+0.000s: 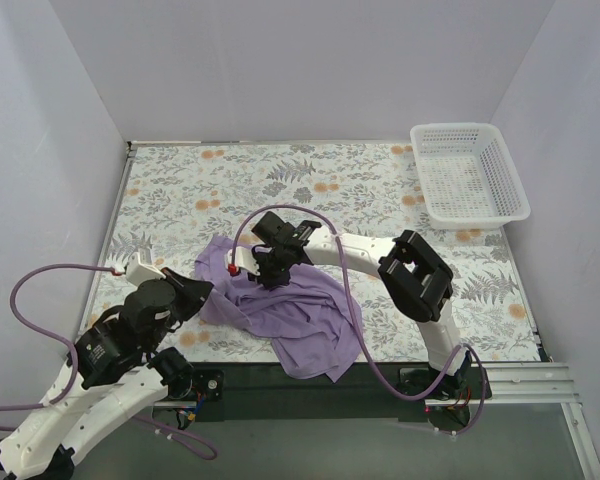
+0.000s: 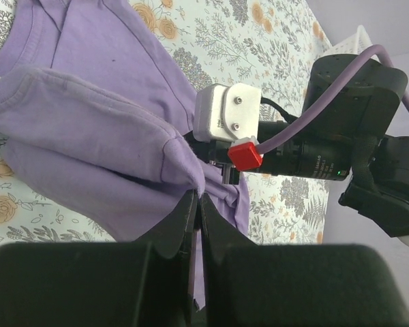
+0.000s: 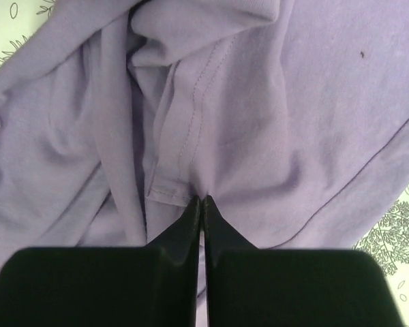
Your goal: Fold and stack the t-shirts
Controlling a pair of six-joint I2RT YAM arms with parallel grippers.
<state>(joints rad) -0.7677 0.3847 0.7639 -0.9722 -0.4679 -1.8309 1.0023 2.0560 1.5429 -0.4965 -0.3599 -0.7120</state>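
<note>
We see the t-shirt (image 1: 305, 320) crumpled at the near edge of the table (image 1: 380, 190). Our left claw (image 2: 196, 199) pinches a fold, and our right claw (image 3: 202, 201) is pressed together on a stitched hem. The cloth looks light and limp, so hems and corners seem the best holds.

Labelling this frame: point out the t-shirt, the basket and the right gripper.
t-shirt (image 1: 305, 320), top view, on its crumpled body.
basket (image 1: 478, 217), top view, on its near rim.
right gripper (image 3: 202, 199), right wrist view, midway between its fingertips.
</note>
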